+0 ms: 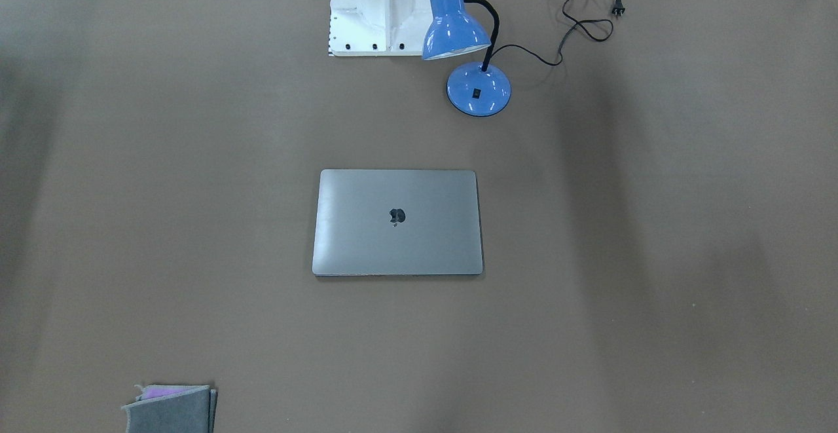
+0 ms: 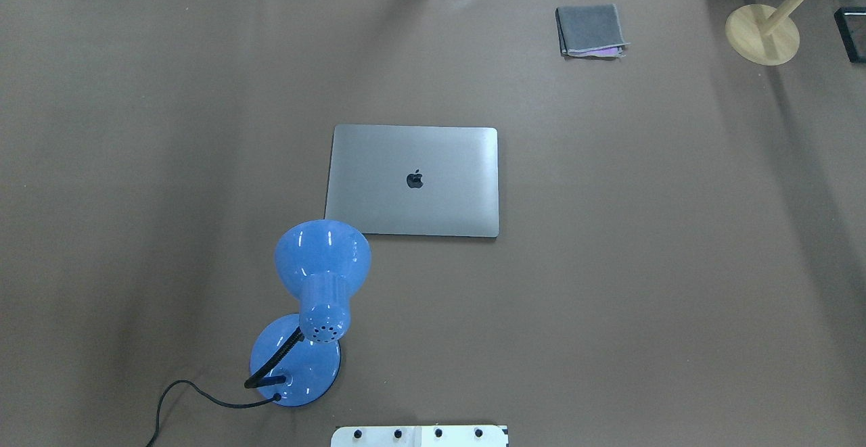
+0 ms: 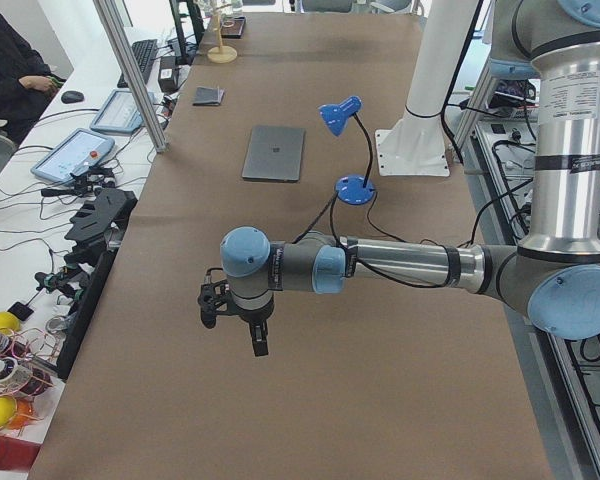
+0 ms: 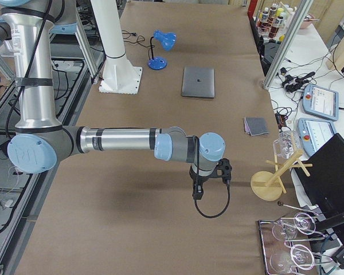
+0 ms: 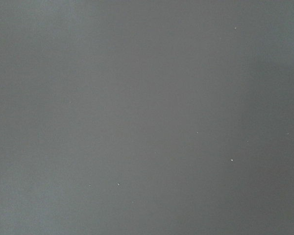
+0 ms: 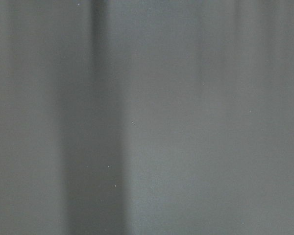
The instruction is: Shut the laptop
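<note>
The space-grey laptop [image 1: 397, 243] lies flat in the middle of the brown table with its lid down and the apple logo facing up. It also shows in the overhead view [image 2: 414, 156] and small in both side views [image 3: 274, 152] [image 4: 198, 82]. My left gripper [image 3: 260, 343] hangs over bare table far from the laptop, seen only in the exterior left view. My right gripper [image 4: 198, 192] hangs over bare table at the other end, seen only in the exterior right view. I cannot tell whether either is open or shut. Both wrist views show only table surface.
A blue desk lamp [image 2: 322, 257] stands by the laptop's near left corner, its black cord [image 1: 576, 23] trailing on the table. A folded grey cloth [image 2: 590, 30] lies at the far right. A wooden stand [image 2: 762, 33] is at the far right corner. The white robot base [image 1: 380, 7] is behind the lamp.
</note>
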Controlling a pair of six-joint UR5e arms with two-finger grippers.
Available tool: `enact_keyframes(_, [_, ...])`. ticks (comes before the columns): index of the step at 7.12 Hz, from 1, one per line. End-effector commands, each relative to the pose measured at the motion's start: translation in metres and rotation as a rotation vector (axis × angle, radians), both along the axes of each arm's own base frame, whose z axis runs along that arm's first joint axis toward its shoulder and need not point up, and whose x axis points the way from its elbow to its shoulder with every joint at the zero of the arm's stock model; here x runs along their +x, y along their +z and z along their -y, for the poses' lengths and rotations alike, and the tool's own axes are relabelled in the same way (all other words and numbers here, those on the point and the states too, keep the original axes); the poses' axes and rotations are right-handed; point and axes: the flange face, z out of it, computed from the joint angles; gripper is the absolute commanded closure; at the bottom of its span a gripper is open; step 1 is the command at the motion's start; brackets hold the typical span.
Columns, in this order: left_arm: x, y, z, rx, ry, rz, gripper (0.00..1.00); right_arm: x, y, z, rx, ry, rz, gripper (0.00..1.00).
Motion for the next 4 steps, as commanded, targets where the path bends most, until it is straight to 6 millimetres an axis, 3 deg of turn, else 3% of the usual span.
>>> enact_keyframes(1, [0.0001, -0.0031, 0.0018, 0.028, -0.002, -0.002, 0.02, 0.001, -0.0047, 0.0032, 0.007, 0.004, 0.006, 0.0])
enact_keyframes(4, [-0.0006, -0.0035, 0.0031, 0.026, -0.005, 0.009, 0.02, 0.0002, -0.0098, 0.0036, 0.012, 0.007, 0.016, 0.0])
